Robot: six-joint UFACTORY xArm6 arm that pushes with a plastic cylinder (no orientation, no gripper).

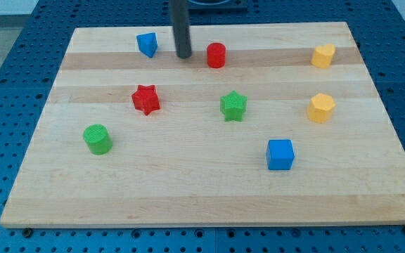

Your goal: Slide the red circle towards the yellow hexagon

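Camera view, the only one: my tip (183,56) sits on the table (188,197) near the view's top, just to the view's left of the red circle (216,55), a small gap between them, not touching as far as I can tell. The end effector is a bare rod, no jaws, so nothing to open or close and it holds nothing. The blue block (147,44), an angular shape I can't resolve, is close on the tip's other side, to the view's left. Two yellow blocks sit on the view's right: one at the top right (323,55), level with the red circle, and one lower (321,107). Which one is the hexagon I can't say for certain; the lower one looks more like it. My read on the step: approach is done, tip is lined up behind the circle, push not started. Next move: drive the tip toward the view's right into the circle. If the target is the lower yellow block, the contact point needs to shift toward the circle's top-left so the push angles down and right. Path between looks open; green star (233,106) is below the line. Red star (145,99), green cylinder (98,138) and blue cube (280,154) are well apart from the route.
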